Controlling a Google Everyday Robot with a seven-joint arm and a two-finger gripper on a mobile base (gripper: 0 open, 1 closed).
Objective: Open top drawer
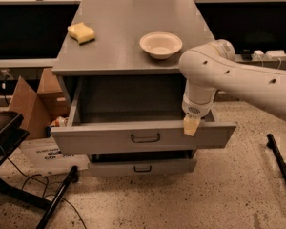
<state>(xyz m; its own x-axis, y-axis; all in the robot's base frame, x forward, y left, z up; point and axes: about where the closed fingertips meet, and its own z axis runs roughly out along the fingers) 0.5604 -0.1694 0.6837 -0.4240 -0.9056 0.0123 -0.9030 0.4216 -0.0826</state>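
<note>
Matt metal top drawer (100,138) (gripper (191,126) above)

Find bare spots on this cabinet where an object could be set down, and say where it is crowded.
Cabinet top: bare between the sponge and the bowl, and along the front edge. The top drawer is open; its inside looks bare left and centre. Crowded: the drawer's right end, where the end effector sits at the front's upper edge.

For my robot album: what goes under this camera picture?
Robot pincer at front edge of open top drawer; bowl and sponge above.
</note>
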